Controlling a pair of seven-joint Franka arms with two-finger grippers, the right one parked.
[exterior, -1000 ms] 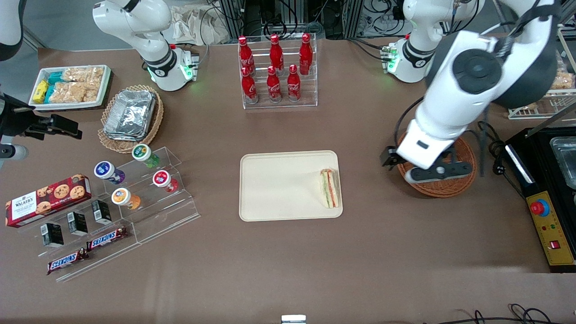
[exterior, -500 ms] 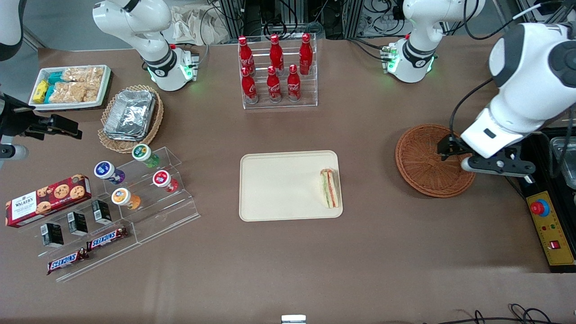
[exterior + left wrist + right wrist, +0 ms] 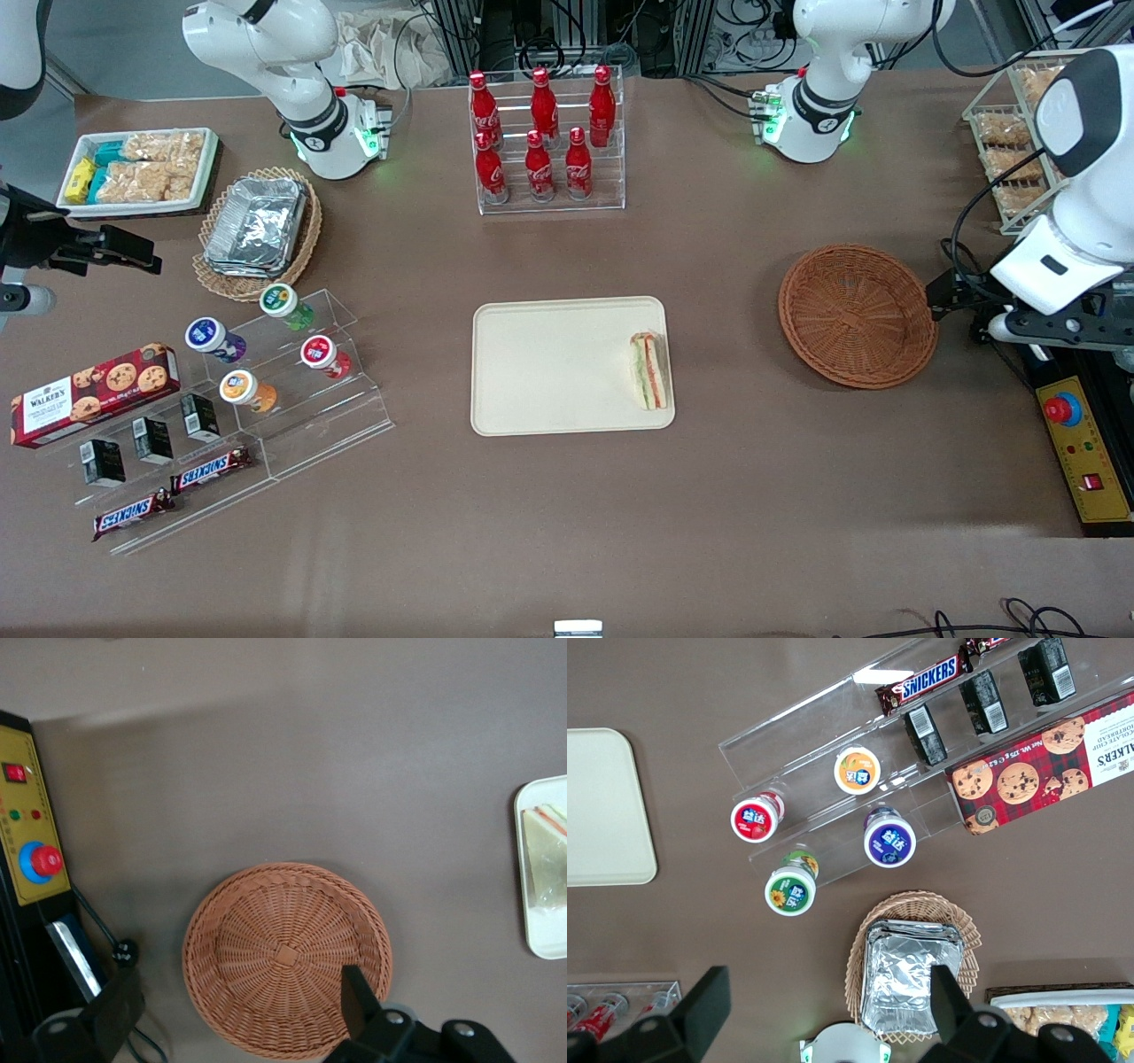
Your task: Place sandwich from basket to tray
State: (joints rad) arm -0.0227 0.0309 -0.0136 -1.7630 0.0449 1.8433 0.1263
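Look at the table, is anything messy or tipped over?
Nothing stands out. The sandwich lies flat on the tray, close to its rim. The basket sits upright with nothing inside. The open gripper hangs above the basket's edge.

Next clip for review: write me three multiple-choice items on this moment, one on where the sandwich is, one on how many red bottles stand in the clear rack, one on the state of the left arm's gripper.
1. Where is the sandwich?
A. in the basket
B. on the tray
C. on the bare table

2. How many red bottles stand in the clear rack?
A. four
B. six
C. eight

3. What state is the gripper in?
A. open and empty
B. shut on the sandwich
C. shut on a bottle

Answers:
1. B: it lies on the tray, at the edge nearest the basket.
2. B: two rows of three.
3. A: the wrist view shows its fingers apart with nothing between them, above the basket's edge toward the working arm's end.
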